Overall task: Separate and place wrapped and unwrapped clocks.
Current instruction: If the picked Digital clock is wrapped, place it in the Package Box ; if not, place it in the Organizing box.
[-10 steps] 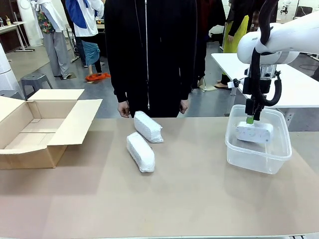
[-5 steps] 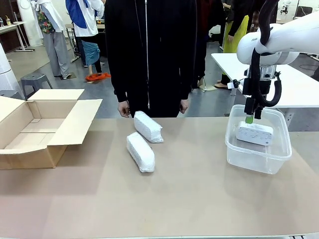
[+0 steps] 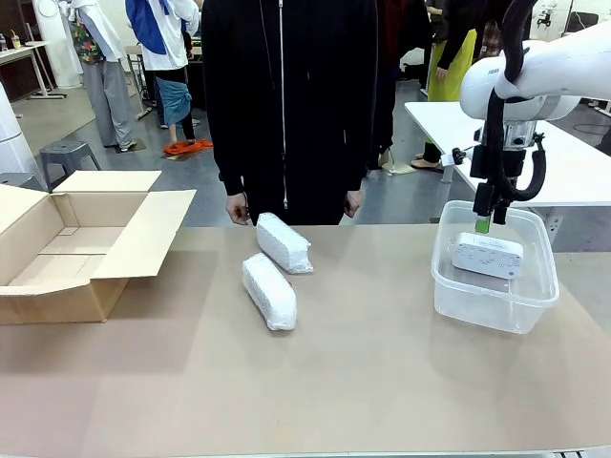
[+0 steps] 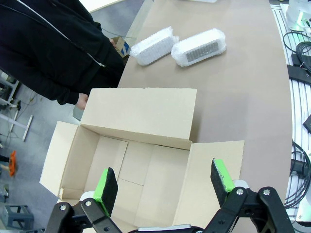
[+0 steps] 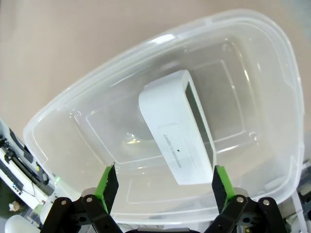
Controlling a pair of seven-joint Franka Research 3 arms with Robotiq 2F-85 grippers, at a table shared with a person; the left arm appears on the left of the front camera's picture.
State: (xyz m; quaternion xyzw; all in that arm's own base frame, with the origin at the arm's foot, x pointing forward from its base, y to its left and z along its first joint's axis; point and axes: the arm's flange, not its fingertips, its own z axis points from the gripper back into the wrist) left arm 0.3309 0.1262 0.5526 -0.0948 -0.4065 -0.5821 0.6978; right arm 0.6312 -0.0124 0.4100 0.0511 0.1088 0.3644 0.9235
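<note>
Bare clock (image 3: pixel 488 255) is released, left lying in tub (image 3: pixel 477 310) just below right jaws, now spread wide and lifted clear. Left jaws are held open above box (image 4: pixel 146 114). Two wrapped clocks (image 3: pixel 269 290) are yet to be sorted.

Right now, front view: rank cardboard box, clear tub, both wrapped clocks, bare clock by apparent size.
1. cardboard box
2. clear tub
3. near wrapped clock and far wrapped clock: alike, nearness makes it unsure
4. bare clock

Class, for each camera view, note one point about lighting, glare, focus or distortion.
Front view: even light, soft shadows by the wrapped clocks. Left wrist view: cardboard box sharp. Right wrist view: wide-angle bows the tub, glare on its plastic; bare clock sharp.
</note>
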